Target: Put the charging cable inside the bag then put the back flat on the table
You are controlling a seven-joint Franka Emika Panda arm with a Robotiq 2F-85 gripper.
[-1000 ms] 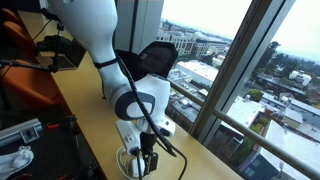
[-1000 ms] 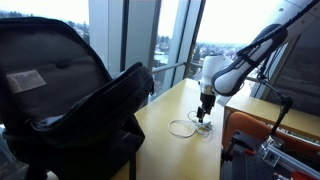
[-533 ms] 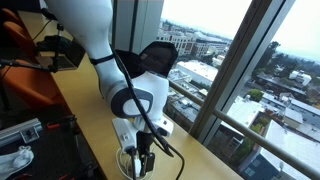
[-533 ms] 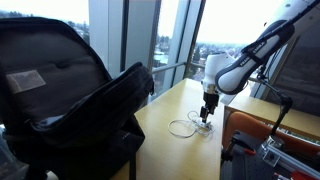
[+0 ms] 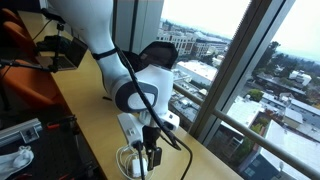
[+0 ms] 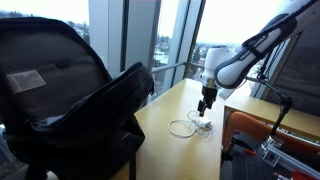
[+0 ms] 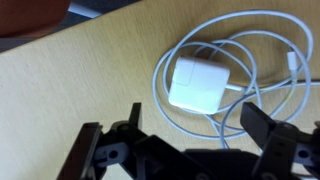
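Observation:
A white charging cable, coiled around its square white power brick (image 7: 200, 85), lies on the wooden table (image 7: 70, 90). It shows in both exterior views (image 5: 129, 161) (image 6: 183, 127). My gripper (image 7: 195, 125) is open and empty, hovering just above the coil with its fingers on either side of the loops. It shows in both exterior views (image 5: 149, 160) (image 6: 203, 104). The black bag (image 6: 70, 90) stands upright and open in the foreground of an exterior view, away from the cable. It sits behind the arm in an exterior view (image 5: 158, 55).
The narrow table (image 5: 90, 120) runs along a glass window wall with a metal rail (image 5: 215, 110). An orange chair (image 5: 25, 60) and black equipment (image 5: 62, 50) stand at the far end. An orange surface with cables (image 6: 262, 135) borders the table.
My gripper has risen a little from the cable and shifted slightly sideways. The cable still lies on the table and the bag has not moved.

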